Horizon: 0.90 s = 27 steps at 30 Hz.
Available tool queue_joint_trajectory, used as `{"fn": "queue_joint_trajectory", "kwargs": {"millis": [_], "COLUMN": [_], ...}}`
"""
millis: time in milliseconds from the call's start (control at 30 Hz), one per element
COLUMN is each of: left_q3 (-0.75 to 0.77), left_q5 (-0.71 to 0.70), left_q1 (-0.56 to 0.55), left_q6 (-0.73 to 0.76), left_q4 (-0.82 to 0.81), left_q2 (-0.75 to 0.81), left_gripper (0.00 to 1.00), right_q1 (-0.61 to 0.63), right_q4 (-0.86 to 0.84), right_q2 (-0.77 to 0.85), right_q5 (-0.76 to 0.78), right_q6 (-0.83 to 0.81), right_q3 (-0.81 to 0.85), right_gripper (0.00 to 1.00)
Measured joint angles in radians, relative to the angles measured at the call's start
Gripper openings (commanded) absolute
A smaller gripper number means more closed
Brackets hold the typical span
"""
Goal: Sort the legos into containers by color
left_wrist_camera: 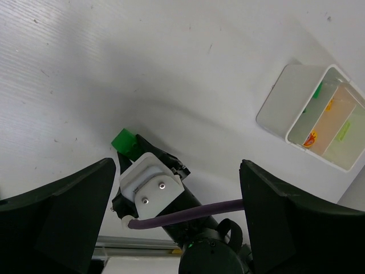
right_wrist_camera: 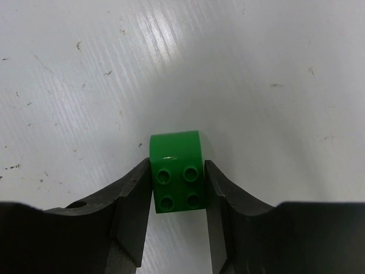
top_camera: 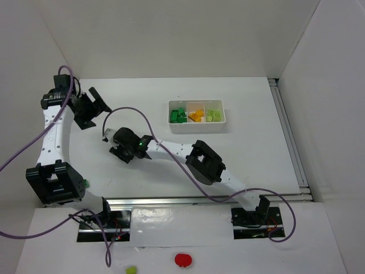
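My right gripper is shut on a dark green lego, studs facing the camera, at or just above the white table; I cannot tell which. The left wrist view shows that lego at the tip of my right gripper. From above, my right gripper is left of centre and hides the lego. My left gripper is open and empty at the far left, above the table. The white tray at the back holds dark green legos on the left, orange in the middle and pale yellow-green on the right.
The tray also shows in the left wrist view. A red round object and a small yellow-green piece lie on the near ledge in front of the arm bases. Purple cables loop over the table. White walls stand left, back and right.
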State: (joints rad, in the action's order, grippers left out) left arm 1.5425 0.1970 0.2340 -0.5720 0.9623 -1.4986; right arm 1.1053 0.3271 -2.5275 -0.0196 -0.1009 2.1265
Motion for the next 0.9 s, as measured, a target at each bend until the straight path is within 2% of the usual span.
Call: {"fn": "queue_joint_trajectory", "kwargs": {"millis": [133, 300, 433, 500, 633, 767, 900], "left_q3": [0.000, 0.000, 0.000, 0.000, -0.016, -0.105, -0.183], "left_q5": [0.000, -0.001, -0.010, -0.026, -0.082, -0.122, -0.168], "left_q1": [0.000, -0.001, -0.010, -0.018, -0.031, -0.037, -0.039], "left_q6": [0.000, 0.000, 0.001, 0.001, 0.009, 0.019, -0.003], "left_q4": [-0.003, -0.005, -0.003, -0.003, -0.007, -0.009, 0.023], "left_q2": [-0.001, -0.001, -0.001, -0.001, 0.000, 0.000, -0.001], "left_gripper": [0.99, 1.00, 1.00, 1.00, 1.00, 1.00, 0.99], "right_q1": [0.000, -0.018, -0.094, -0.171, -0.334, -0.467, -0.521], "right_q4": [0.008, 0.027, 0.000, -0.016, -0.024, -0.006, 0.059], "right_q2": [0.000, 0.068, 0.320, 0.488, 0.671, 0.689, 0.594], "right_q5": [0.007, -0.003, -0.018, 0.008, 0.091, 0.139, 0.148], "right_q6": [0.011, 0.060, 0.137, 0.175, 0.271, 0.351, 0.386], "right_q3": [0.008, -0.035, -0.278, -0.370, -0.420, -0.417, -0.394], "right_gripper": [0.31, 0.31, 0.31, 0.31, 0.34, 0.35, 0.37]}}
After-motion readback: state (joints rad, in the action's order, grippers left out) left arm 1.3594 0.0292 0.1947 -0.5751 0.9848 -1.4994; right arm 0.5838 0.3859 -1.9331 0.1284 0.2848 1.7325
